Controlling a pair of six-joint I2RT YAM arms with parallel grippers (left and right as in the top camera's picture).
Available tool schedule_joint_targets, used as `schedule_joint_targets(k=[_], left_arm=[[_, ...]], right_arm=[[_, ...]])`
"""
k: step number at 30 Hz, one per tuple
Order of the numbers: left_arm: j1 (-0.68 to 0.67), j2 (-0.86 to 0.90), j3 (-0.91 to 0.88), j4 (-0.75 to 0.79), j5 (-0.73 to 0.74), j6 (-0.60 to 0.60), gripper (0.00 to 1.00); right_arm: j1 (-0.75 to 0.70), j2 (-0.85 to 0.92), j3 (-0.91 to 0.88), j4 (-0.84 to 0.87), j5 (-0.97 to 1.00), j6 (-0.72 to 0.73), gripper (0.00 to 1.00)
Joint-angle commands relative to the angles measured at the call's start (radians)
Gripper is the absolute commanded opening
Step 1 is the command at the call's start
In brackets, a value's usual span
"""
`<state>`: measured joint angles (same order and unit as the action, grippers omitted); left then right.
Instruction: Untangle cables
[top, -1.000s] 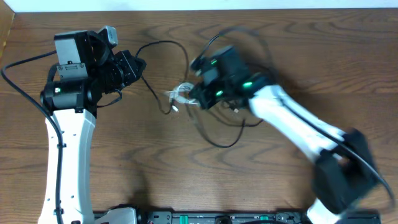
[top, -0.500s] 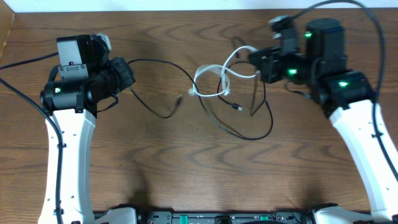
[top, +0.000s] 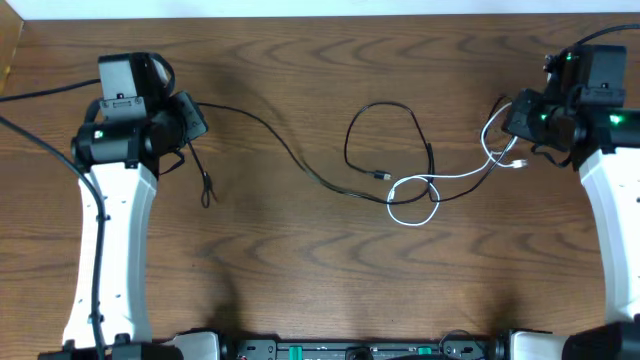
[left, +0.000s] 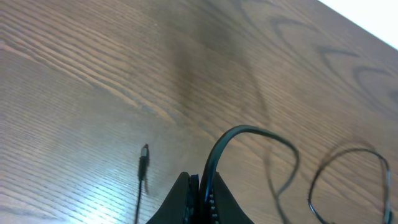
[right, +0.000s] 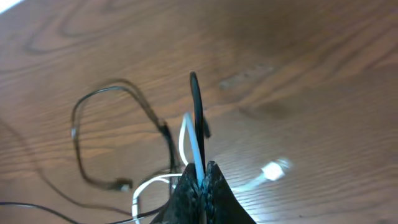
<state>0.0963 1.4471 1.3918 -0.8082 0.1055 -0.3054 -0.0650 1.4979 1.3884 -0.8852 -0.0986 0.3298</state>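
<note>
A long black cable (top: 262, 128) runs from my left gripper (top: 197, 122) across the table to the middle; its plug end (top: 207, 190) hangs below the gripper. My left gripper (left: 200, 183) is shut on this black cable (left: 249, 130). A second black cable (top: 385, 125) forms a loop in the middle with a small plug (top: 381, 175). A white cable (top: 450, 178) loops round it and runs right to my right gripper (top: 512, 120). My right gripper (right: 202, 169) is shut on the white cable (right: 194, 144) together with a black cable (right: 196, 106). The white plug (right: 273, 168) lies beside it.
The wooden table (top: 300, 270) carries only the cables. Thick black arm cables run off at the far left (top: 30, 150) and upper right (top: 605, 35). The table's back edge lies along the top of the overhead view.
My right gripper has pulled far to the right with the white cable, stretching the tangle out. The left gripper drew its black cable slightly left; the cables now lie spread across the middle.
</note>
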Motion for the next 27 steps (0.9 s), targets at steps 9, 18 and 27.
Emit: schedule_joint_targets(k=[9, 18, 27], left_arm=[[-0.043, 0.016, 0.016, -0.022, 0.392, 0.275, 0.28], [-0.222, 0.025, 0.006, -0.069, 0.438, 0.366, 0.55], [-0.482, 0.274, 0.002, 0.056, 0.538, 0.388, 0.56]], right_arm=[[0.047, 0.071, 0.008, 0.119, -0.514, -0.31, 0.01], [0.026, 0.071, 0.008, 0.164, -0.535, -0.187, 0.01], [-0.027, 0.071, 0.008, 0.171, -0.66, -0.14, 0.01]])
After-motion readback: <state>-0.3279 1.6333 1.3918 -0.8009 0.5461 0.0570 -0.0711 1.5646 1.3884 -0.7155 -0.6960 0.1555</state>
